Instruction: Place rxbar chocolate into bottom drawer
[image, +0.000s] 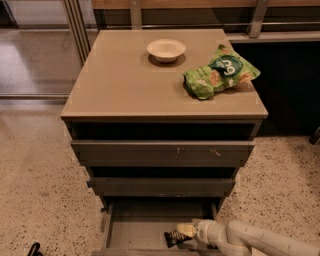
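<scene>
The rxbar chocolate (174, 238), a small black wrapper with white lettering, is low inside the open bottom drawer (135, 235), over its grey floor and tilted. My gripper (186, 230) reaches into the drawer from the lower right on its white arm. Its tip is right at the bar's right end. The bar rests on the drawer floor, and my gripper is open and not holding it.
On the cabinet top stand a white bowl (166, 49) and a crinkled green snack bag (220, 72). The two upper drawers (162, 152) are pulled out slightly above the bottom one. Speckled floor surrounds the cabinet, with a railing and a dark wall behind it.
</scene>
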